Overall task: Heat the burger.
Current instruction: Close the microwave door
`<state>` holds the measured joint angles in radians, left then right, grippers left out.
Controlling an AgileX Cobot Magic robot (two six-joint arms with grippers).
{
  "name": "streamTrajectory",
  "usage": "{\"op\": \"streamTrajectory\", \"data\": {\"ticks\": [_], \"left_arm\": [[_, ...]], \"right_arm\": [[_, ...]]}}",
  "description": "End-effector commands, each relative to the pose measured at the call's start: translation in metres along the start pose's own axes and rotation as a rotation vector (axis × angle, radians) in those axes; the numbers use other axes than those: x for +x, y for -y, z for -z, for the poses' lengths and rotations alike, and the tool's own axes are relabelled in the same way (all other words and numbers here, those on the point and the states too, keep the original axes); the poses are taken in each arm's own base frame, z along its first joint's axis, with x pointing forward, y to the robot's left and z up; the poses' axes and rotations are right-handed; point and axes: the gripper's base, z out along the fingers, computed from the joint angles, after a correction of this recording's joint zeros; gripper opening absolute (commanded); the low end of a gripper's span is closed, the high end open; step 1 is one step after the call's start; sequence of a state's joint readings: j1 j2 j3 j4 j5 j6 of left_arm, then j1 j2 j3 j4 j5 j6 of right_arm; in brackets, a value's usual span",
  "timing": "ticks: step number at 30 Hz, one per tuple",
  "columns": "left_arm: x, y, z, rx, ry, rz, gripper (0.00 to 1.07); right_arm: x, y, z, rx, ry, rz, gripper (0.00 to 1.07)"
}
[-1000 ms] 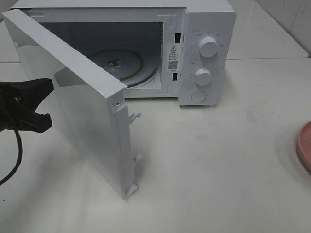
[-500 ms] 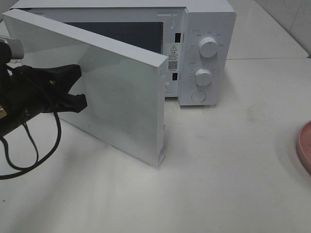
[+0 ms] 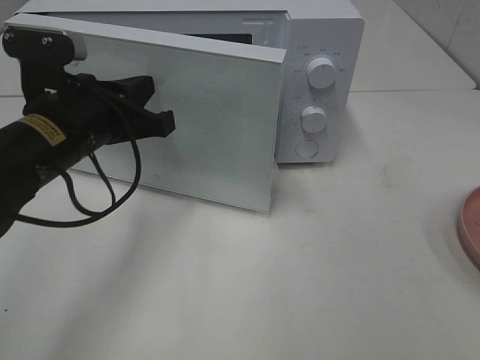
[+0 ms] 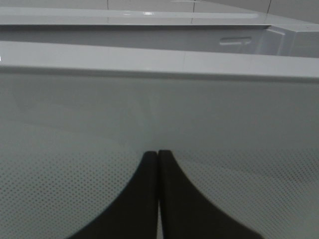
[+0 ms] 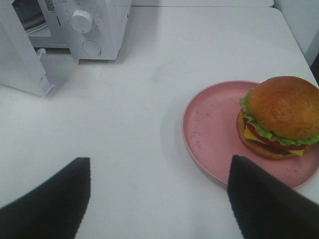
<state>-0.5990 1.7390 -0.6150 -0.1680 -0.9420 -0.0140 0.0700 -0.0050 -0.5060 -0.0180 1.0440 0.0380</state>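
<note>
1. The burger (image 5: 280, 118): a tall round stack under a glossy golden-brown bun, then ruffled green lettuce, a red layer, a yellow cheese slice whose corner pokes out at the edge, and a bottom bun. The dark patty is hard to make out from here.
2. Its place: it sits on the outer side of a round pink plate (image 5: 212, 127), off the plate's middle, leaving a bare pink area beside it. The plate lies on the white counter (image 5: 149, 124) at the right of the scene, well apart from the microwave (image 3: 319, 82); the high view catches only the plate's rim at the right edge.
3. My right tool (image 5: 158, 199): its two dark fingers stand wide apart, holding nothing, above bare counter near the plate.
4. My left tool (image 4: 158, 194): its two black fingers are pressed together with no gap, holding nothing, tips against the dotted glass of the microwave door (image 3: 217, 127).
5. The door stands partly open, hinged at the left, its free edge close to the control panel with two white knobs (image 3: 321, 73) and a round button.
</note>
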Motion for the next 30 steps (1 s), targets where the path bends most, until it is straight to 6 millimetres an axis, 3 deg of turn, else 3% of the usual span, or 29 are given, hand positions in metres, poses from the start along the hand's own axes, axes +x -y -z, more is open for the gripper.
{"op": "streamTrajectory", "data": {"ticks": [1,30], "left_arm": [[-0.008,0.002,-0.014,-0.035,0.002,0.007,0.00],[-0.021,0.007,-0.088,-0.119,-0.002,0.047,0.00]], "right_arm": [[0.001,0.000,0.004,0.002,0.036,0.008,0.73],[0.001,0.000,0.004,0.002,0.036,0.008,0.73]]}}
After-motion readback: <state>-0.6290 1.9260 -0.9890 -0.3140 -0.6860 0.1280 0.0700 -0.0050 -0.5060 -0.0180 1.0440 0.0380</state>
